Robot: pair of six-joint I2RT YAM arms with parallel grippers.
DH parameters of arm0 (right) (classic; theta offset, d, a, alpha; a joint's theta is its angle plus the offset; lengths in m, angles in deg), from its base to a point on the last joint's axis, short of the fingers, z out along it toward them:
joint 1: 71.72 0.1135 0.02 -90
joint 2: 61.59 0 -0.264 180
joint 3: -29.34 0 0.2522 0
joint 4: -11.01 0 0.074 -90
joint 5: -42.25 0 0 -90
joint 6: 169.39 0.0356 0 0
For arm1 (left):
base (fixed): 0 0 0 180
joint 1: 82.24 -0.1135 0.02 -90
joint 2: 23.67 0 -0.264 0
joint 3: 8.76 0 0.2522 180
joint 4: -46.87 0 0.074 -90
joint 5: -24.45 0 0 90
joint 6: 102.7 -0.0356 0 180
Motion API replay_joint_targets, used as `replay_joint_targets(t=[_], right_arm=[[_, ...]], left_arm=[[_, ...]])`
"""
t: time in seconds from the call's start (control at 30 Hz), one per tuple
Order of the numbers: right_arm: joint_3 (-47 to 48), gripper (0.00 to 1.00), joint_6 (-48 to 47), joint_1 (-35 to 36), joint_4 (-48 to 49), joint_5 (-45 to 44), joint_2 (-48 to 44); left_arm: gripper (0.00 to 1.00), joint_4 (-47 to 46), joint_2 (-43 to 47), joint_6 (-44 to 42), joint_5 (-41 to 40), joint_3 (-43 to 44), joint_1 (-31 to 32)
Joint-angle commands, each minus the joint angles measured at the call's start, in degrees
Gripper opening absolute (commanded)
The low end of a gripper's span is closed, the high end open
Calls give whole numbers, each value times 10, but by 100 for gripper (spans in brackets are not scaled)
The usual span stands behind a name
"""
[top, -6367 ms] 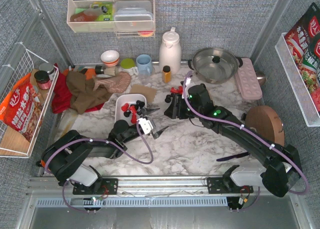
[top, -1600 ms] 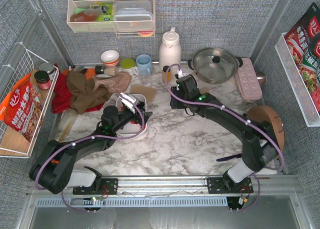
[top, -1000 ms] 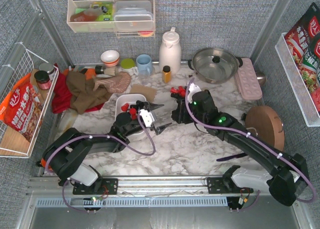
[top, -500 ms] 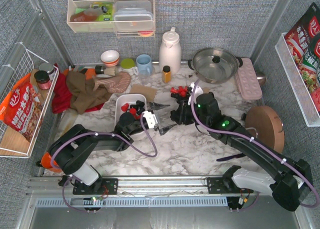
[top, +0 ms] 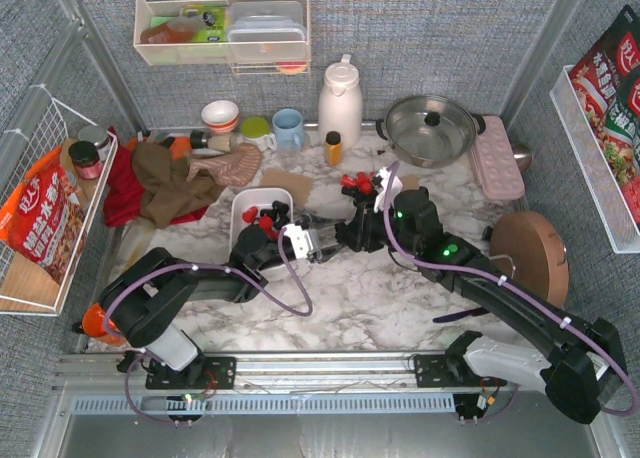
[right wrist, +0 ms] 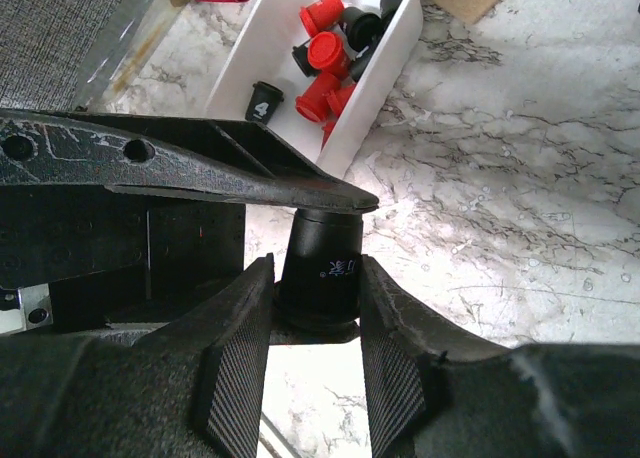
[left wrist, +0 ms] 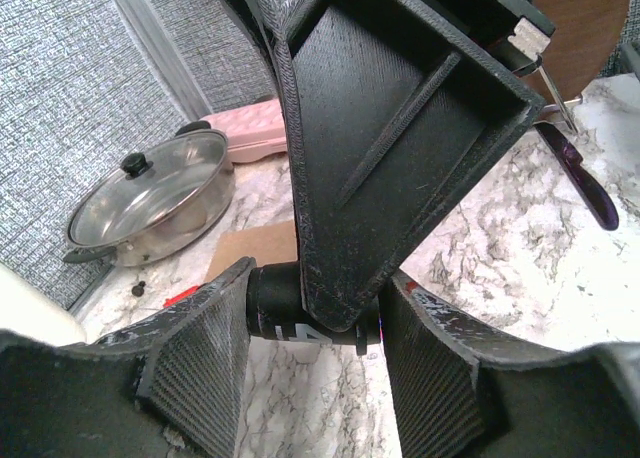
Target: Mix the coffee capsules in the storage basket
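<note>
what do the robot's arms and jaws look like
The left arm and right arm are chunky matte black segments on pale grey bases. A purple cable runs along each, held by white ties. The right shows small green lights; the left has a white block at its wrist. The jaws are black, wedge-shaped, finely ribbed plastic.

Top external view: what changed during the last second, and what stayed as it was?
The left gripper narrowed from wide open around the black capsule held by the right gripper. The right gripper kept its grip; the storage basket and the red capsules on the table stayed put.
</note>
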Motion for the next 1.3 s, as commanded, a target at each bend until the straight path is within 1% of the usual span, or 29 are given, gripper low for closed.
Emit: replay_joint_targets(t=[0.0, 0.07, 0.23, 0.3, 0.4, 0.47, 0.6, 0.67, 0.73, 0.8, 0.87, 0.93, 1.07, 1.2, 1.27], right_arm=[[-1, 38, 2, 0, 28, 11, -1], [-3, 38, 3, 0, 29, 12, -1], [-3, 41, 4, 0, 26, 7, -1], [-2, 46, 4, 0, 20, 5, -1], [5, 59, 1, 1, 4, -8, -4], [10, 62, -5, 0, -9, -21, -9], [21, 63, -15, 0, -34, -65, -17], [27, 63, -23, -1, -41, -89, -17], [38, 63, -43, -1, -48, -107, -9], [61, 62, -66, -3, -68, -131, 15], [88, 62, -87, -9, -88, -157, 54], [118, 61, -107, -20, -91, -173, 107], [168, 59, -126, -53, -76, -186, 214], [239, 55, -140, -85, -89, -186, 325], [276, 54, -151, -93, -102, -194, 370]], left_arm=[[59, -19, -2, 8, 19, 1, 0], [58, -18, 0, 8, 18, 0, 0], [47, -16, 3, 5, 10, -2, 0], [45, -15, 4, 4, 4, -3, 0], [42, -14, 7, 3, -10, -9, 0], [41, -11, 10, 2, -25, -16, 0], [40, 3, 23, -4, -78, -35, -1], [40, 8, 32, 1, -122, -47, -3], [41, 19, 42, 11, -183, -58, -8], [44, 52, 57, 27, -253, -63, -20], [48, 97, 75, 57, -350, -59, -34], [49, 145, 94, 101, -408, -51, -58], [52, 223, 100, 186, -426, -34, -108], [54, 254, 84, 211, -427, -19, -127], [58, 265, 75, 219, -427, -9, -133]])
